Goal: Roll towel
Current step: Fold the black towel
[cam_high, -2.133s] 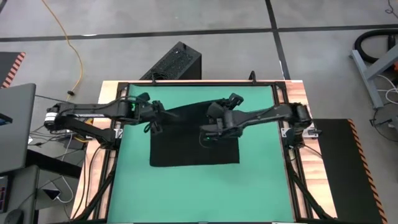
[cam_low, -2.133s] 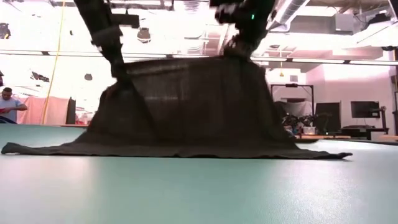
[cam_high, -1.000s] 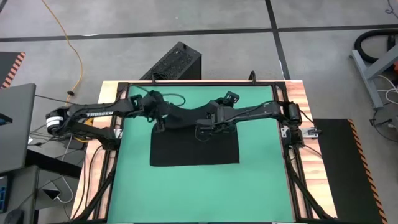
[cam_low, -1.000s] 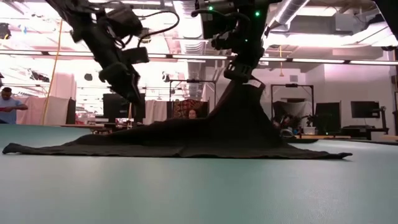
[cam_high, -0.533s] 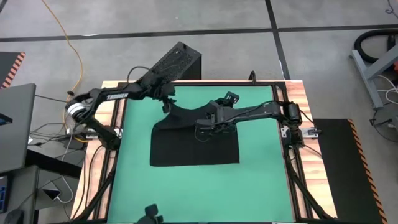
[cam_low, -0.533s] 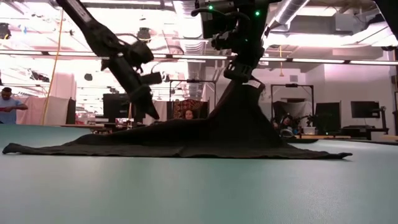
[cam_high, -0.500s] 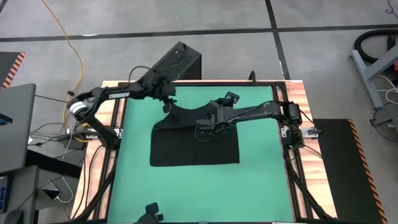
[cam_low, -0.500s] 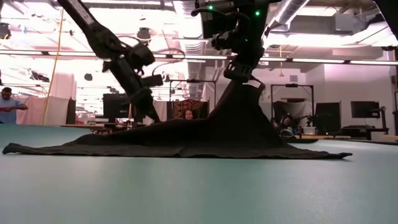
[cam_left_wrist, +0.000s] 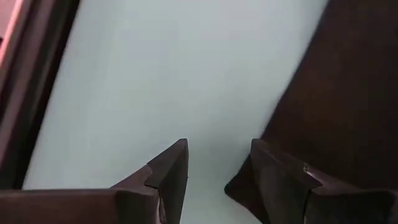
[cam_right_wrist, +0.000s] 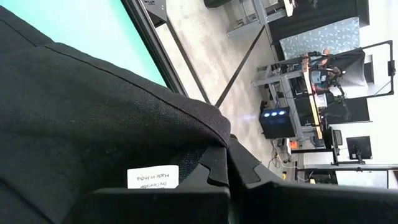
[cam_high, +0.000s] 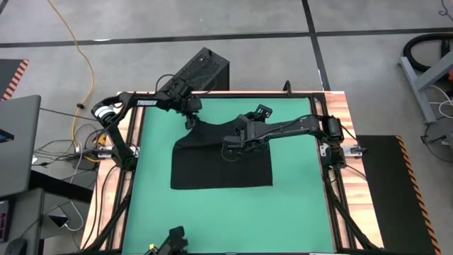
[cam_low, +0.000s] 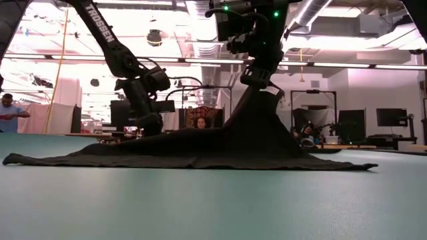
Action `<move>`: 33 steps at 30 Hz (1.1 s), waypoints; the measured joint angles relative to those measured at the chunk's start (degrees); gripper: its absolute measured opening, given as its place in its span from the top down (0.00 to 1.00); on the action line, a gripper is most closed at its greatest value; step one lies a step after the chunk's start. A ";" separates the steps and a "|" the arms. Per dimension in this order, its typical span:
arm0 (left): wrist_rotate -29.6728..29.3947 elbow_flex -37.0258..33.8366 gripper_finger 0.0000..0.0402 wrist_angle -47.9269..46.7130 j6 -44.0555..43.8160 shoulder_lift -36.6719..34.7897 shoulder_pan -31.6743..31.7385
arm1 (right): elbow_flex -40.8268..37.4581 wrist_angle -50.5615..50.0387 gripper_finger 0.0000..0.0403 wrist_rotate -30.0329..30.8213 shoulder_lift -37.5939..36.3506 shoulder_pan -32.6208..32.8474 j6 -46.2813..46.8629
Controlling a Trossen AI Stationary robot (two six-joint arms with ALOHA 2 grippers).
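The black towel (cam_high: pixel 219 170) lies mostly flat on the green mat (cam_high: pixel 212 219). Its far right part is drawn up into a peak (cam_low: pixel 257 100) under my right gripper (cam_low: pixel 259 79), which is shut on it. A white tag (cam_right_wrist: pixel 152 176) shows on the cloth beside those fingers. My left gripper (cam_high: pixel 189 122) stands open, low over the mat at the towel's far left corner (cam_left_wrist: pixel 239 186). Bare mat shows between its fingers (cam_left_wrist: pixel 217 168). My right gripper pinches the towel at its hemmed edge (cam_right_wrist: pixel 211 134), close to the white tag, between its two shut fingers, which come from above. The cloth hangs from them in a taut tent, and the rest lies on the mat. Whether my left gripper's finger (cam_left_wrist: pixel 273 174) touches the towel's corner, I cannot tell.
A black box (cam_high: pixel 202 71) stands just beyond the table's far edge. Wooden boards and black rails (cam_high: pixel 333 177) frame the mat. A small dark object (cam_high: pixel 173 241) shows at the near edge. Bare mat lies near and to both sides of the towel. A person (cam_low: pixel 8 110) stands far behind.
My left gripper, open and free of the towel, has gone toward the table's far edge and down to the mat at the towel's far left corner. The towel's left part lies flat. My right gripper has come down a little, holding the peak.
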 joint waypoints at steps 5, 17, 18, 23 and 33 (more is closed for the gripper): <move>0.58 0.00 0.59 -1.77 1.43 0.00 0.07 | 0.00 0.00 1.00 0.00 0.00 0.02 0.00; -1.43 0.02 0.96 -5.27 4.25 -0.09 -0.08 | 0.00 0.02 1.00 0.22 0.00 0.02 0.01; -1.53 0.01 0.97 -5.05 3.86 -0.09 -0.11 | 0.00 0.02 1.00 0.26 0.00 0.02 0.02; -6.03 -0.05 1.00 -5.31 1.28 -1.56 -1.25 | 0.00 0.03 1.00 0.22 0.00 0.00 0.22; -10.85 -0.07 1.00 -9.41 -2.21 -11.90 -1.99 | 0.00 0.77 1.00 0.08 0.00 -0.09 0.22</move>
